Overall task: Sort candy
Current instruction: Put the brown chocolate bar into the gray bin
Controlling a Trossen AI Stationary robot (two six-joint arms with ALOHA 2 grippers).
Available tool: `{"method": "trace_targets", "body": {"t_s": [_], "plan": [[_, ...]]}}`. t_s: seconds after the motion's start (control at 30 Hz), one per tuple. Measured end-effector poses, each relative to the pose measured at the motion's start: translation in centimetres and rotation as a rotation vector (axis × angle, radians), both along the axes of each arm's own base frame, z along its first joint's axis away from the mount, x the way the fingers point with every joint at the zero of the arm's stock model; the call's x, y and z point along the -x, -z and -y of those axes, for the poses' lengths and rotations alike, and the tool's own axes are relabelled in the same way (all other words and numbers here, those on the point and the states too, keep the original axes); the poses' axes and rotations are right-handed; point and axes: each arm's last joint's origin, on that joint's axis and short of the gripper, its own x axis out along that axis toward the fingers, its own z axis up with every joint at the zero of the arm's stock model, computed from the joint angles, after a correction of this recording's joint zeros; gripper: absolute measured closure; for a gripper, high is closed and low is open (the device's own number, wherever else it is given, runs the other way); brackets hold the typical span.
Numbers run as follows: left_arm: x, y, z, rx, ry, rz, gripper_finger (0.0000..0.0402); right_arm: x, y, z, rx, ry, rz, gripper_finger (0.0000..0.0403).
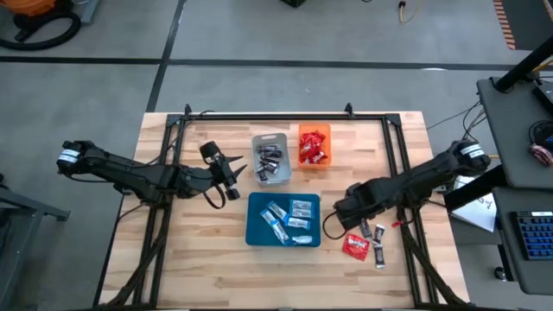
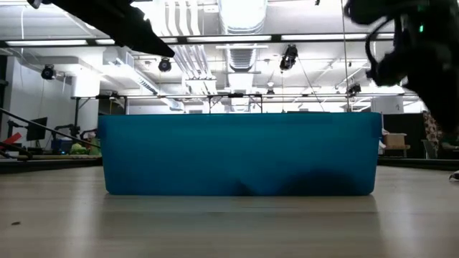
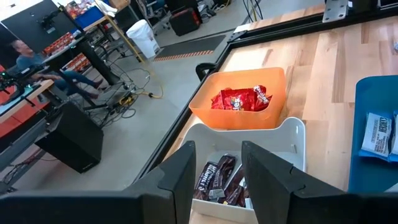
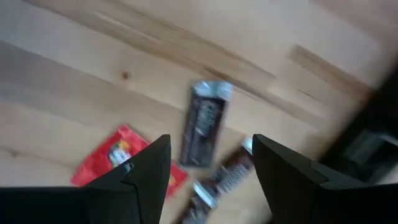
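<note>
The wooden table carries grey, orange and blue trays, plus loose candy.

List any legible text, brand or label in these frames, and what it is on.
"HERSHEY'S", partly cut off: on a blue-and-white bar in the blue tray.
Dark bars in the grey tray: print too small.
Red packets in the orange tray: unreadable.
Loose dark bar: blurred.

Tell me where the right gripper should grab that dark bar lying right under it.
Come straight down with the right gripper, open, and pinch the dark bar across its narrow middle. It lies flat on the table, apart from the red packet, so its long sides look free.
</note>
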Motion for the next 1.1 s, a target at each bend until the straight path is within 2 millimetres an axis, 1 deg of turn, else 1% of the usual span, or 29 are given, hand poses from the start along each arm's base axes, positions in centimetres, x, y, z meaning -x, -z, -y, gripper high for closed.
{"method": "trace_targets", "body": {"t_s": [0.1, 0.27, 0.37, 0.43, 0.5, 0.57, 0.77, 0.87, 1.0, 1.1], "plan": [[0.0, 0.0, 0.0, 0.0, 0.0, 0.0, 0.0287, 0.0, 2.1, -0.1, -0.026, 0.017, 0.02, 0.0188], [0.0, 0.0, 0.0, -0.005, 0.002, -0.003, 0.0287, 0.2, 5.0, -0.2, -0.067, 0.042, -0.014, 0.0188], [0.0, 0.0, 0.0, -0.005, 0.002, -0.004, 0.0287, 0.1, 6.2, -0.2, -0.071, 0.027, -0.029, 0.0188], [0.0, 0.0, 0.0, -0.004, 0.002, -0.003, 0.0287, -0.2, 6.6, -0.2, -0.069, 0.011, -0.033, 0.0191], [0.0, 0.0, 0.0, -0.003, 0.002, -0.001, 0.0287, -0.4, 6.9, -0.3, -0.068, -0.003, -0.037, 0.0202], [0.0, 0.0, 0.0, -0.003, 0.002, 0.0, 0.0287, -0.5, 7.1, -0.3, -0.067, -0.007, -0.038, 0.0224], [0.0, 0.0, 0.0, -0.003, 0.002, 0.002, 0.0287, -0.5, 7.1, -0.3, -0.057, -0.012, -0.026, 0.0316], [0.0, 0.0, 0.0, -0.003, 0.002, 0.002, 0.0287, -0.4, 6.9, -0.2, -0.038, -0.014, -0.019, 0.0353], [0.0, -0.1, 0.0, -0.014, 0.006, -0.005, 0.0287, -0.2, 6.3, 0.1, 0.024, -0.019, 0.021, 0.0382], [0.0, -0.1, 0.0, -0.019, 0.008, -0.008, 0.0287, 0.0, 5.1, 0.3, 0.055, -0.015, 0.094, 0.0392]]}}
